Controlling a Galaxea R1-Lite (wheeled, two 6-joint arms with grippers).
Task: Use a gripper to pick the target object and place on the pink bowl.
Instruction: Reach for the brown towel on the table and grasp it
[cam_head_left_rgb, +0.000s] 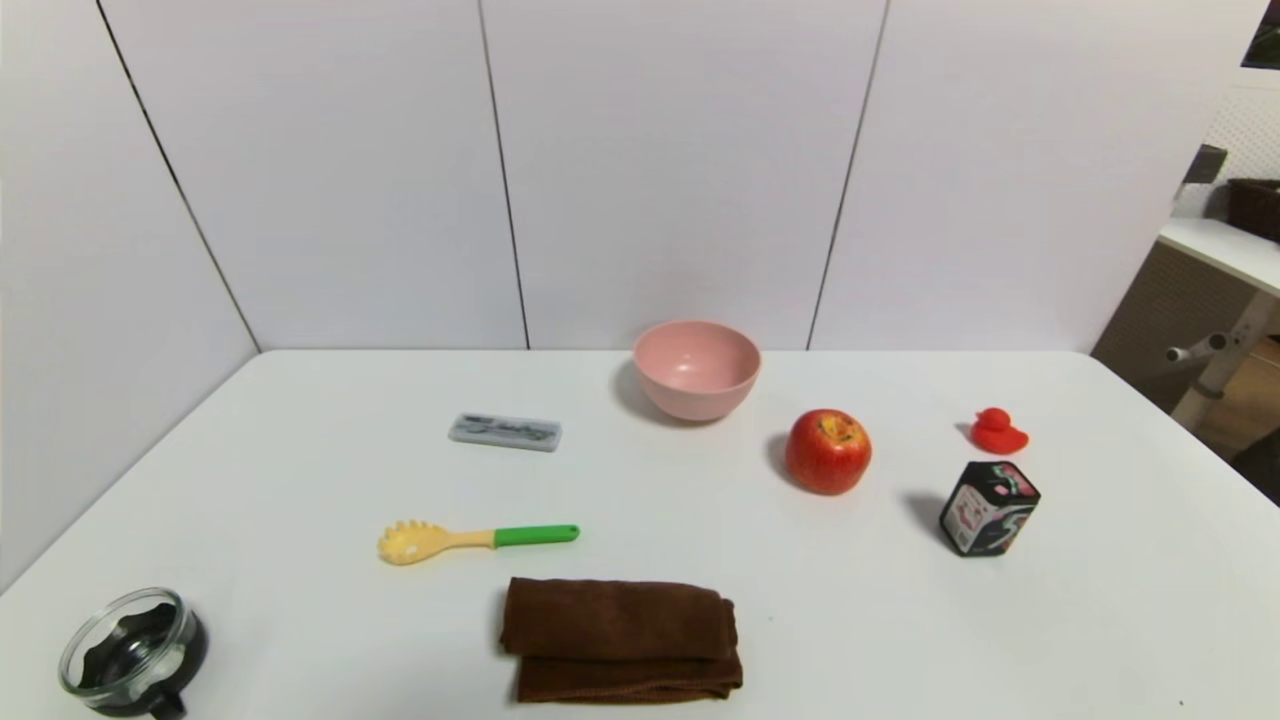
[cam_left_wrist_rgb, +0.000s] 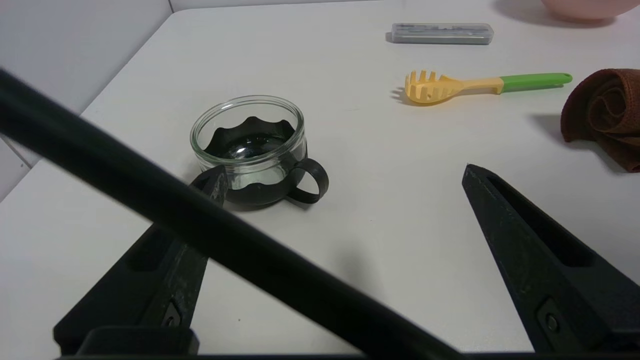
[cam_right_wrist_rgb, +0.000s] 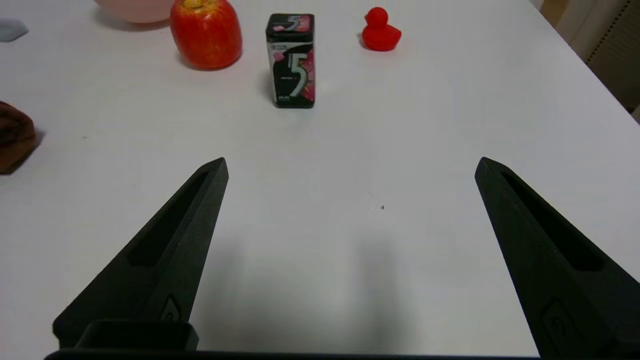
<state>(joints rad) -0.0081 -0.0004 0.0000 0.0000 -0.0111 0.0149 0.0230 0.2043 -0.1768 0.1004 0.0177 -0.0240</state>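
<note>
Nearest me, the towel (cam_head_left_rgb: 620, 640) lies folded at the table's (cam_head_left_rgb: 1000, 620) near edge, its long axis running left to right, the pink bowl (cam_head_left_rgb: 697, 368) well beyond it. Both grippers hang short of the towel, fingers spread, holding nothing: left gripper (cam_left_wrist_rgb: 345, 175) to its left, right gripper (cam_right_wrist_rgb: 350, 165) to its right. Neither looks clearly nearer.

Right tool (cam_right_wrist_rgb: 350, 165) wide apart above bare table (cam_right_wrist_rgb: 450, 125)

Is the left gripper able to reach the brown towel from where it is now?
Probably yes. The left gripper is open above bare table, and nothing stands between it and the towel; the glass cup sits off to the other side.
</note>
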